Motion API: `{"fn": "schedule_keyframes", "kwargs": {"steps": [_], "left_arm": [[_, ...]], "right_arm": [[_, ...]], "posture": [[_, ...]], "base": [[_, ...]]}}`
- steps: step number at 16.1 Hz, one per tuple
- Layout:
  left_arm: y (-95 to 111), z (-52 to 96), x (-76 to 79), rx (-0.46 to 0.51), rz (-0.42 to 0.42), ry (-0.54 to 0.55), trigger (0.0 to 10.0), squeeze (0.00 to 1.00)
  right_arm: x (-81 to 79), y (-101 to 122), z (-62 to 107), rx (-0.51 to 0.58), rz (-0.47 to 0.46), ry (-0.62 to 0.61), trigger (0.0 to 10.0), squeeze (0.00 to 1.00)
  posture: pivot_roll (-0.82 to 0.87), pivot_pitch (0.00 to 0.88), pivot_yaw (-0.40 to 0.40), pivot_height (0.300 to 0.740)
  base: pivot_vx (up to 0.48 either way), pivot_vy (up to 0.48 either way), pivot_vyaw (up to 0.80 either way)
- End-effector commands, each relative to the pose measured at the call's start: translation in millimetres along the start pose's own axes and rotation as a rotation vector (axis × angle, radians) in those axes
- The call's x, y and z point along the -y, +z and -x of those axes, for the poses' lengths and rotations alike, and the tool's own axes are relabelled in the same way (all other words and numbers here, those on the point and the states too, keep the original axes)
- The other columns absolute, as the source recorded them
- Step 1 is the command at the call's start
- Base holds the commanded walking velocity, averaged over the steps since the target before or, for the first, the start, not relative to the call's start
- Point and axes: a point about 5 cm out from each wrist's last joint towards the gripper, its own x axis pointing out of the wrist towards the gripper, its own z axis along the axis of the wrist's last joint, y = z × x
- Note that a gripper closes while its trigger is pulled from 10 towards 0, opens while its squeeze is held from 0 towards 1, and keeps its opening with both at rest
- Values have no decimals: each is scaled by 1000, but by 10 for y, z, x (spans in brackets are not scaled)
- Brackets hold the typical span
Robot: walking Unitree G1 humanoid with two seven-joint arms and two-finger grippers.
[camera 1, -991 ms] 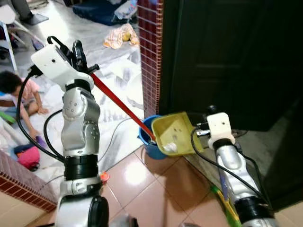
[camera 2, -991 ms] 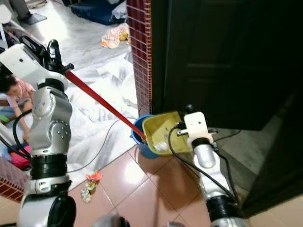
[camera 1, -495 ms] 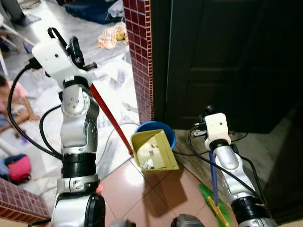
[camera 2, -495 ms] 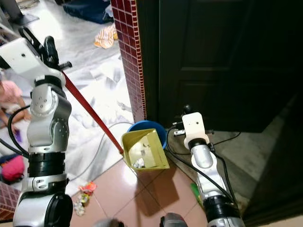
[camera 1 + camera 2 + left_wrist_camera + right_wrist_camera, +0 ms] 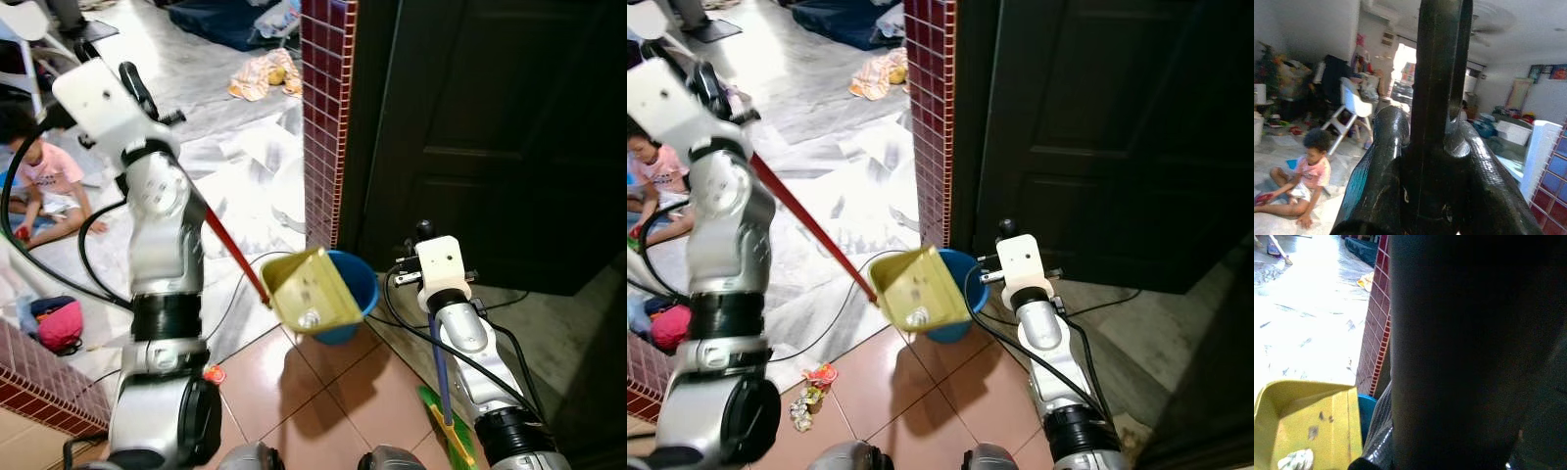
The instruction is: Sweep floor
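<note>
no readable text, labels or signs anywhere

There is one yellow dustpan (image 5: 306, 291) on one red handle (image 5: 233, 255), and one blue bucket (image 5: 351, 299) below it. In the dustpan lies one small lump of waste (image 5: 310, 318). One broom with a blue stick (image 5: 438, 372) stands by the right arm. One child (image 5: 47, 178) sits on the floor. One pink bag (image 5: 57, 324), one white chair (image 5: 1354, 106) and one heap of wrappers (image 5: 811, 395) are there too.
</note>
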Motion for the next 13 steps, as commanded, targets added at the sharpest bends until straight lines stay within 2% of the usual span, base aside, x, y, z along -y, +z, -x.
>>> {"fn": "schedule_keyframes", "kwargs": {"steps": [1,3,5,8,11,13], "left_arm": [[172,-41,79,78,39,4,10000,0],[204,-21,269,135,-9,-12,10000,0],[186,88,436,186,-48,-57,10000,0],[143,194,588,240,-93,-72,10000,0],[94,304,812,243,-80,-127,10000,0],[131,370,956,289,-74,-171,10000,0]], "right_arm": [[26,156,-52,72,37,2,10000,0],[15,162,-52,75,36,2,10000,0],[16,163,-36,78,34,-3,10000,0],[-3,177,-15,87,31,-4,10000,0],[-12,191,21,101,38,-2,10000,0],[-3,180,33,100,36,-11,10000,0]], "posture": [[-78,0,59,740],[-87,0,65,740],[-99,0,70,740],[-116,0,77,740],[-134,0,95,740],[-137,0,104,740]], "base": [[0,0,0],[0,0,0],[0,0,0],[0,0,0],[0,0,0],[0,0,0]]}}
